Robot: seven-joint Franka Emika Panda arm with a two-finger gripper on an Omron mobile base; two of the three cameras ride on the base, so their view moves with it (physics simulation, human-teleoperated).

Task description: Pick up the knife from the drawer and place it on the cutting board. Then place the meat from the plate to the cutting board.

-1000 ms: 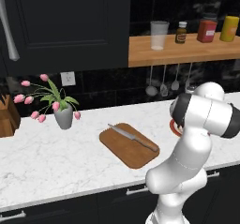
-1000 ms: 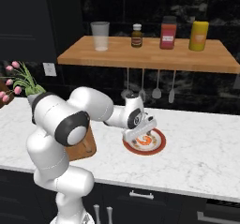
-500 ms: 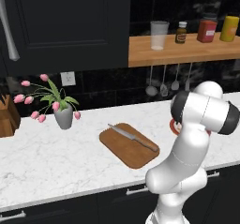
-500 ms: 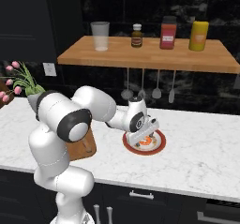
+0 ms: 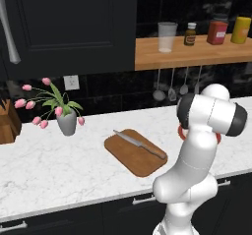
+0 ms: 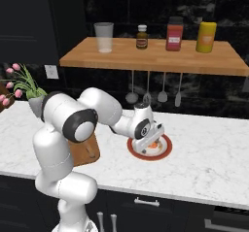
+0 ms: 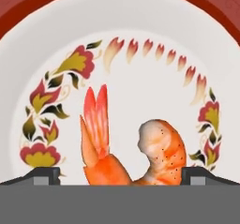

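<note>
On the cutting board point(image 5: 136, 152) lies the knife point(image 5: 139, 144), job one done, while over on the plate point(image 6: 165, 152) waits the meat point(image 7: 136, 155), not yet grabbed, right between the wide-spread fingers of the hand point(image 6: 149, 146).

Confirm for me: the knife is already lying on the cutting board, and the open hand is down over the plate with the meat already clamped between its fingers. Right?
Not quite. The knife does lie on the cutting board, and the hand is down over the plate, but open. In the hand view the meat lies on the plate between the spread fingertips, not clamped.
</note>
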